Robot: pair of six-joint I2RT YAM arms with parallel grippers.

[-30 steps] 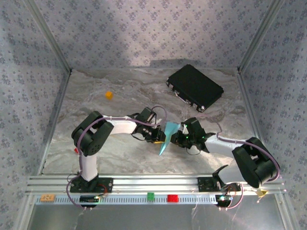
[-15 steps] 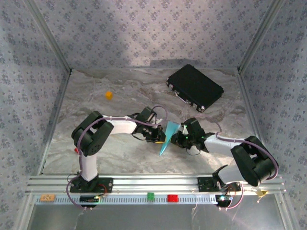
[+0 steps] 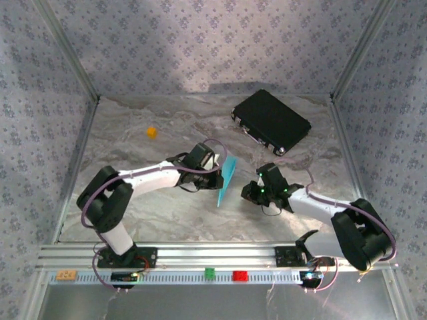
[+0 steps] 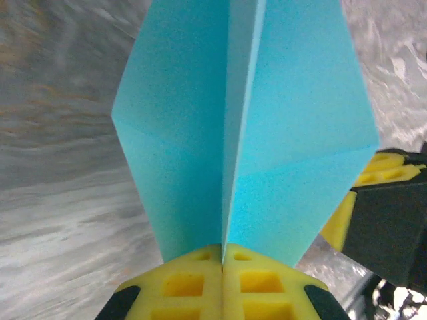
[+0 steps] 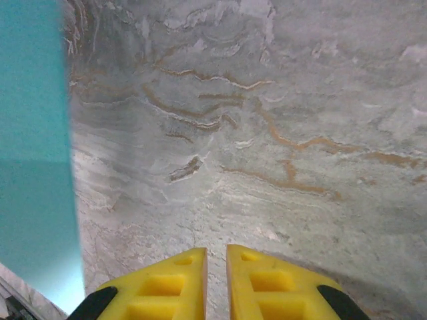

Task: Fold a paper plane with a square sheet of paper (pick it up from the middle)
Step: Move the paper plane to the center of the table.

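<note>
Far to my left, a small orange cube (image 3: 152, 132) sits alone on the marbled surface (image 3: 153, 217), well apart from both arms.

My left arm reaches toward the middle, and my left end effector (image 3: 217, 177) is clenched on the plane (image 3: 227, 179). From my left wrist, the yellow pads (image 4: 187, 283) are pressed together on the central crease at the plane's lower edge (image 4: 293, 140). Two light-blue flaps spread up and away from the pinch, each with a diagonal fold line. From above, the plane is a narrow slanted strip raised off the surface, just beyond my left fingers, its lower tip pointing toward the near edge.

My right end effector (image 3: 249, 193) is just to the right of the plane, low over the surface and apart from the paper. From my right wrist its pads (image 5: 170, 280) are drawn nearly together with only a thin slit between them, and nothing is in the slit. The blue paper (image 5: 33, 133) stands along the left edge of that view. In the left wrist view, one right pad (image 4: 350, 207) sits beside the plane's right flap; I cannot tell whether it touches.

Farther right and back, a black case (image 3: 271, 121) lies flat.
</note>
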